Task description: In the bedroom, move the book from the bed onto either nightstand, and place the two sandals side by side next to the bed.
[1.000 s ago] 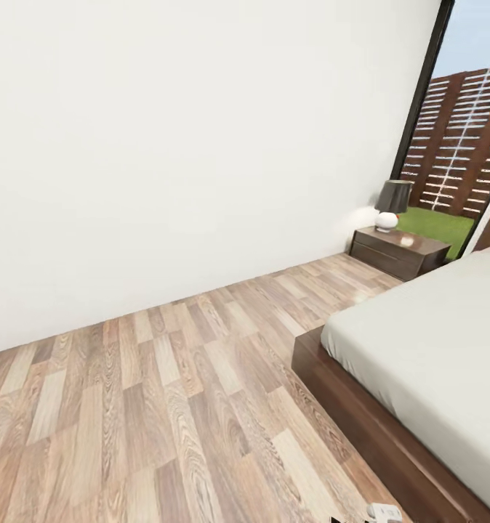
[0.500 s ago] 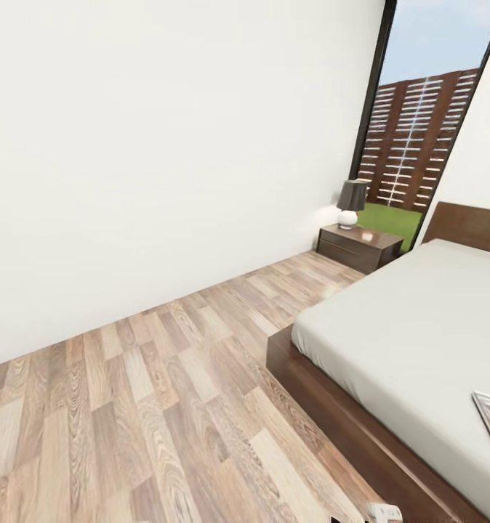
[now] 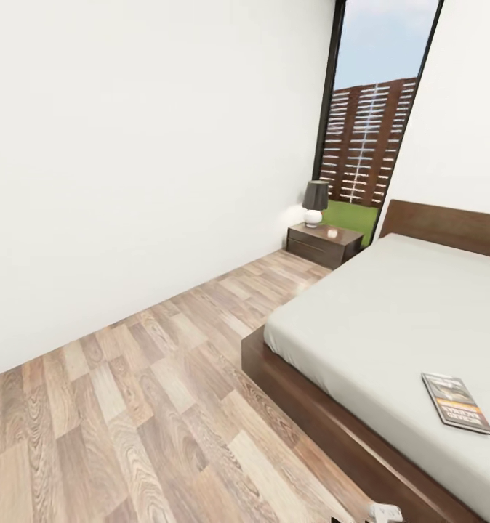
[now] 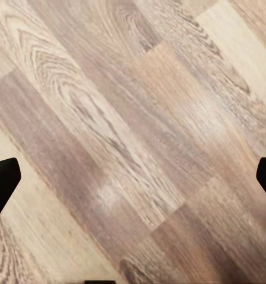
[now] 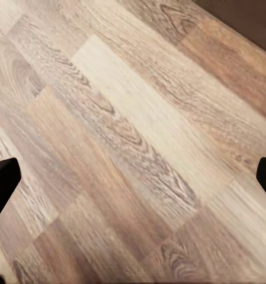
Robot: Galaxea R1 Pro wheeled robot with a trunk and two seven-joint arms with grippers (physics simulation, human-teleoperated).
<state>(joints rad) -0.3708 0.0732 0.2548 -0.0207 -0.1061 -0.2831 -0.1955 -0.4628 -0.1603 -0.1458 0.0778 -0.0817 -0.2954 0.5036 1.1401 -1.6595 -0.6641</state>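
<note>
Here: book point(image 3: 457, 403) flat on bed point(image 3: 390, 319); plank floor point(image 3: 129, 407); both claws spread apart.

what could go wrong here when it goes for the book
The book lies flat on the mattress, in from the bed edge, so reaching it may mean leaning over the dark frame and bumping it. Being thin and flat, it may slide rather than lift. The nightstand already holds a lamp, which could get knocked when the book is set down.
</note>
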